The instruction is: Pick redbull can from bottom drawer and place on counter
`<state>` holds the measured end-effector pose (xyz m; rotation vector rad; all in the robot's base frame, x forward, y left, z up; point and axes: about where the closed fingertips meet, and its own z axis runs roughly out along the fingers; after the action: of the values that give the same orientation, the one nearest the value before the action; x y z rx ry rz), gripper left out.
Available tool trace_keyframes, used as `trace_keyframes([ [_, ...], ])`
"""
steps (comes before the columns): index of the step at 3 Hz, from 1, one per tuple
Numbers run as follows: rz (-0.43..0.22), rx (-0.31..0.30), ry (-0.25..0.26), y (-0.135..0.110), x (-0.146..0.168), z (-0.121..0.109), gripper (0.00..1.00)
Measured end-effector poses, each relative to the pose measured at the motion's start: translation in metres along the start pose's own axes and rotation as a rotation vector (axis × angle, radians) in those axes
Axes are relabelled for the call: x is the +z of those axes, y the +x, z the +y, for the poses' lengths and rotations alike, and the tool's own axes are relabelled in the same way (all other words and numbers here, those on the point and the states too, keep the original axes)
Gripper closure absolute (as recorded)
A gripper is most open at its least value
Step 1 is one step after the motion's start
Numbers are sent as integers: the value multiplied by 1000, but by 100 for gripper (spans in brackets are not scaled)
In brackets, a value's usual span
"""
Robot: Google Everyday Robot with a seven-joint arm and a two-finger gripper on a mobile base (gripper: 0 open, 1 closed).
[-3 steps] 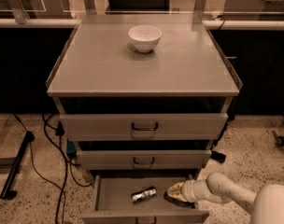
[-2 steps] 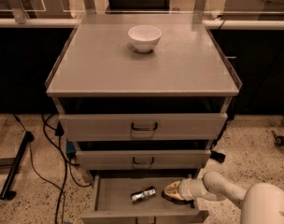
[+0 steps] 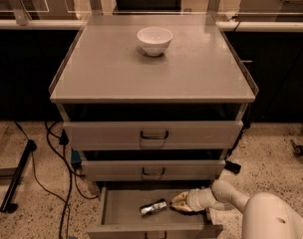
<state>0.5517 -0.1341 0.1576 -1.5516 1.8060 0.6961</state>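
- Your gripper is in the bottom drawer, just right of the can; it holds nothing, but you can't tell if it's opening.
- Grey counter carries a white bowl; speckled floor, cables at left.

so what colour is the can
Shiny silver with dark patches, in the camera view. The can lies in the bottom drawer, gripper just right of it.

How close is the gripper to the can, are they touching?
Cannot tell. The camera view shows the gripper right beside the redbull can in the bottom drawer; neither gap nor contact shows plainly.
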Motion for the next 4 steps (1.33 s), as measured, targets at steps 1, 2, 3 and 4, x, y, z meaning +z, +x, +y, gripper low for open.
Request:
trace_keyframes([
  [1,-6,-5,-13,0,7,-1,13],
  [2,-14,-9,-19,0,12,-2,10],
  [3,-33,-10,-17,0,18,-2,24],
  [4,-50,-10,-15,0,25,-3,36],
])
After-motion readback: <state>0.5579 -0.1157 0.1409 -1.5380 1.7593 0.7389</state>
